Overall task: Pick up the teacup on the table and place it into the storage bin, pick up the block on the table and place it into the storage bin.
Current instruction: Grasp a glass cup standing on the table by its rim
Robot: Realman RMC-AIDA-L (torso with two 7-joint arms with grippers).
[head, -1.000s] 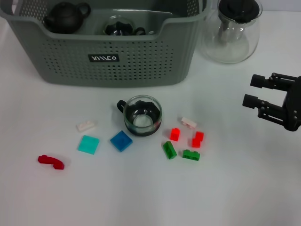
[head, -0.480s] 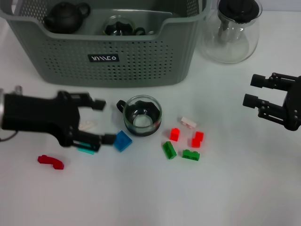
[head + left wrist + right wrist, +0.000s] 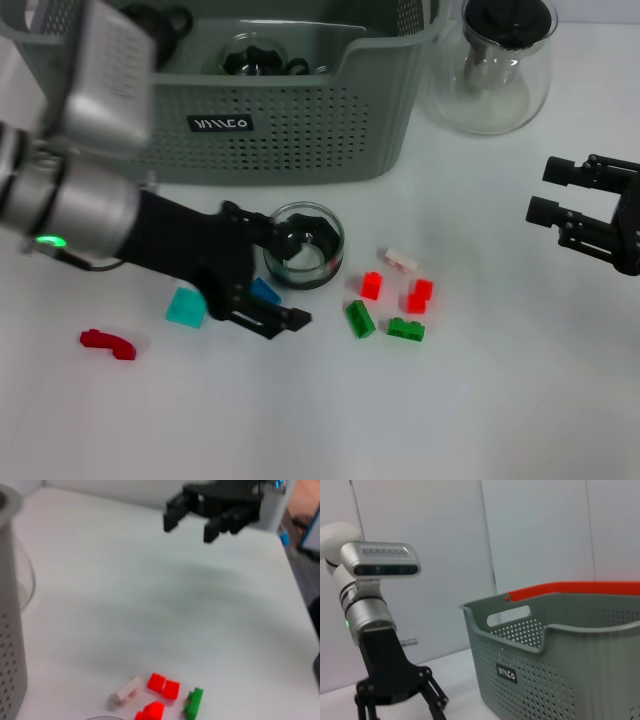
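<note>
The teacup (image 3: 312, 247), clear glass with a dark base, stands on the white table in front of the storage bin (image 3: 300, 130). My left gripper (image 3: 296, 277) is open at the cup's left side. Its upper finger lies across the cup's near-left rim and its lower finger reaches past the blue tile (image 3: 266, 291). Loose blocks lie around: a teal tile (image 3: 185, 306), a curved red piece (image 3: 107, 343), a white block (image 3: 401, 260), two red blocks (image 3: 371, 285) (image 3: 420, 295) and two green ones (image 3: 360, 318) (image 3: 406, 328). My right gripper (image 3: 546, 190) hovers open at the far right.
A glass carafe (image 3: 495, 65) with a black lid stands right of the bin. Inside the bin sit a glass cup (image 3: 255, 55) and a dark teapot (image 3: 170, 18), partly hidden by my left arm. The right wrist view shows the bin (image 3: 555, 665) and my left arm (image 3: 375, 630).
My left arm has swung in from the left and reached the teacup with its fingers open. It now covers the small white block and part of the blue tile. The right gripper barely shifted.
</note>
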